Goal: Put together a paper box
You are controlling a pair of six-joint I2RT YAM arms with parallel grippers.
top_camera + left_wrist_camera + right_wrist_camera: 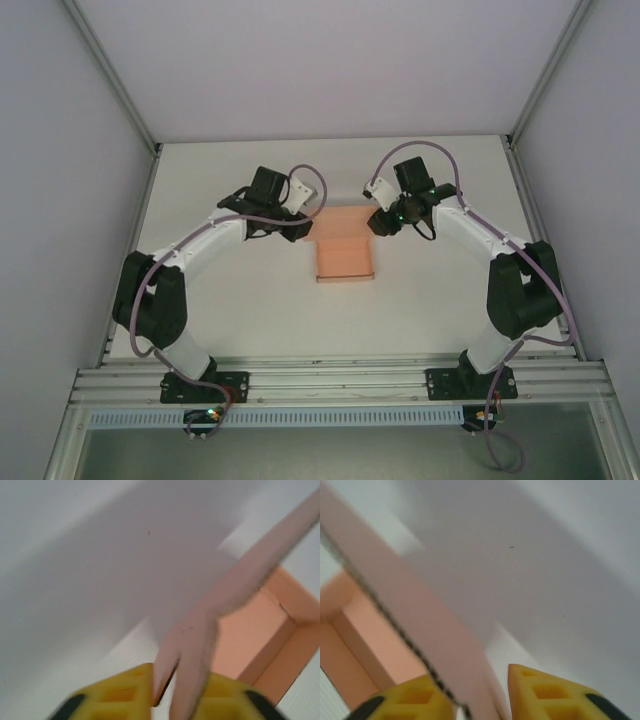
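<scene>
Two yellow fingers [547,695] rise from the bottom edge, straddling a blurred pale pink flap [415,610] of the box [365,645] that slants down from the upper left. The flap lies against the left finger, with a sliver of white table [530,605] showing before the right one.

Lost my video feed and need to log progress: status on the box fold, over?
Left gripper straddling a raised flap, grip unclear. Right gripper open around another flap. Paper box half-formed, walls up. Nothing blocking.
</scene>
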